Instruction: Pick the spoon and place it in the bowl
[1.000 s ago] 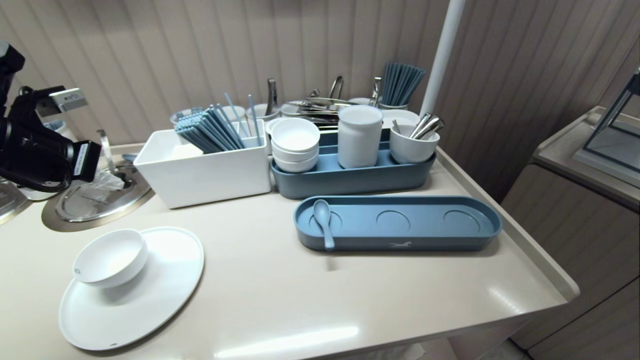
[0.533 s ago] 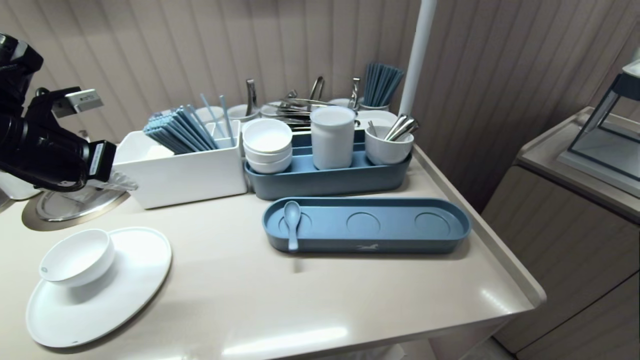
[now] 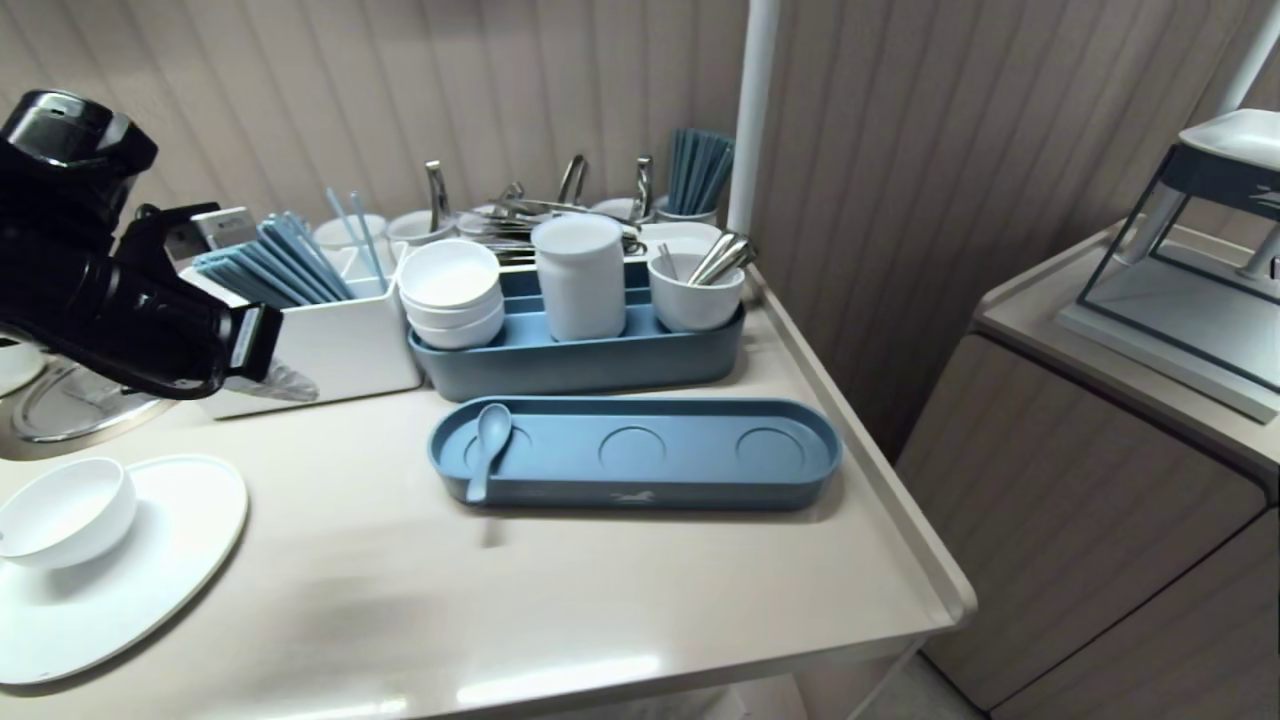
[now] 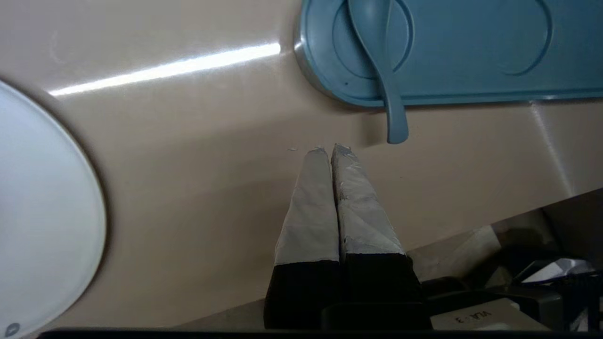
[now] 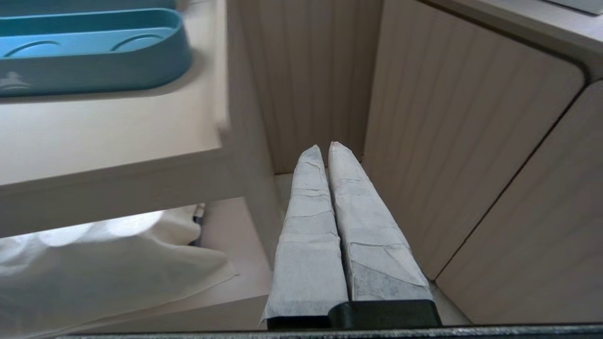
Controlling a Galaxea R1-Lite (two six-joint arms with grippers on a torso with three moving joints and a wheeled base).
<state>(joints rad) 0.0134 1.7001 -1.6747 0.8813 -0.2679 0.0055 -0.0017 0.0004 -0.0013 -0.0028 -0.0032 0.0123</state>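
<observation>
- The left gripper [image 4: 332, 149] hung over the bare counter [image 3: 600, 600]. Its taped fingers were pressed together with nothing between them, and the tips were near the blue spoon's [image 4: 379, 70] handle end without touching it.
- The blue spoon lay at the left end of the blue oval tray [image 3: 690, 492], its bowl seated in the leftmost of three round recesses.
- That recess probably kept the bowl from sliding. The handle leaned on the tray's front rim, so its tip stuck out past the rim, clear of the counter.
- The spoon's long axis ran across the tray's short width. The bowl pointed toward the wall and the handle toward the robot, slanted a little to its left.
- Just behind the tray stood a blue caddy [image 3: 580, 365] with stacked white bowls [image 3: 450, 290], a white jar [image 3: 580, 275] and a cup of metal utensils [image 3: 695, 295], apparently kept upright by its walls.
- A white box [image 3: 340, 350] beside the caddy held blue chopsticks [image 3: 280, 270] leaning inside it.
- A small white bowl [image 3: 60, 505] sat on a white plate [image 3: 150, 560].
- The right gripper [image 5: 325, 147] hung below counter level beside a cabinet [image 5: 471, 165], fingers closed and empty.
</observation>
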